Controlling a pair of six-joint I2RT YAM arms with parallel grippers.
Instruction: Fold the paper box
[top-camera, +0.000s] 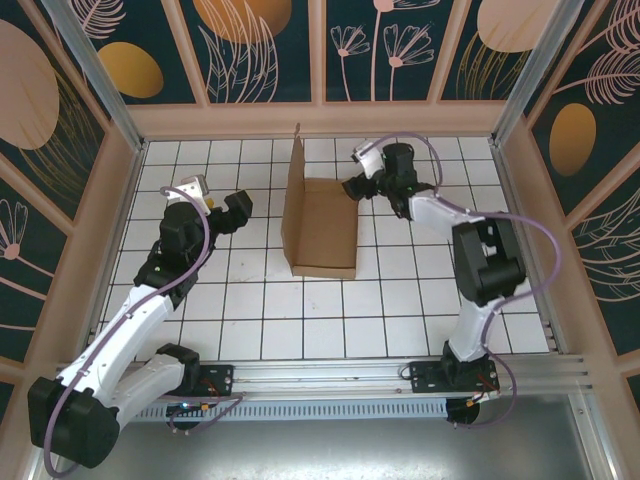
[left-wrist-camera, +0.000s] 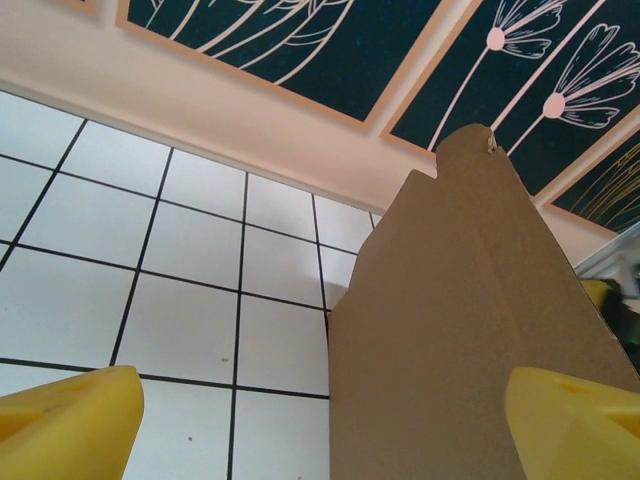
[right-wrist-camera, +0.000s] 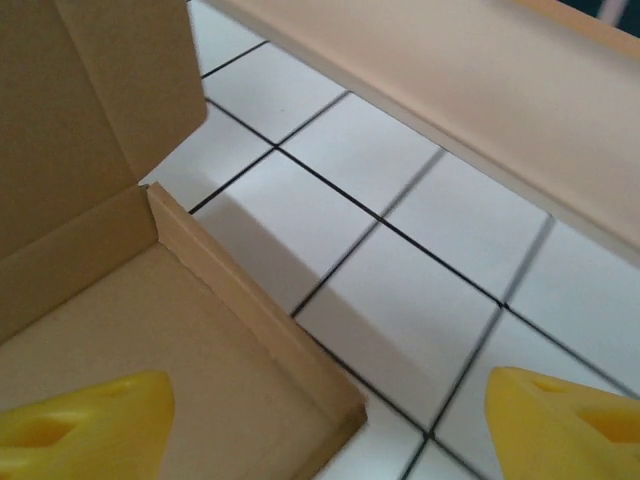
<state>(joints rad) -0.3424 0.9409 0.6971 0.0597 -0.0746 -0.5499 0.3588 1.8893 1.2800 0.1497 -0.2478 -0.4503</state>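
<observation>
One paper box (top-camera: 322, 235) — right wrist: low folded rim (right-wrist-camera: 255, 325).

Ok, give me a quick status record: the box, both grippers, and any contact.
box: paper box partly folded, base flat on the tiled table
tall flap: standing upright along the box's left side
low wall: short folded edge along the base, seen from the right wrist
left gripper: open, left of the tall flap, facing it, apart from it
right gripper: open, at the box's far right corner, one finger over the base, one over the tiles
contact: nothing gripped
</observation>
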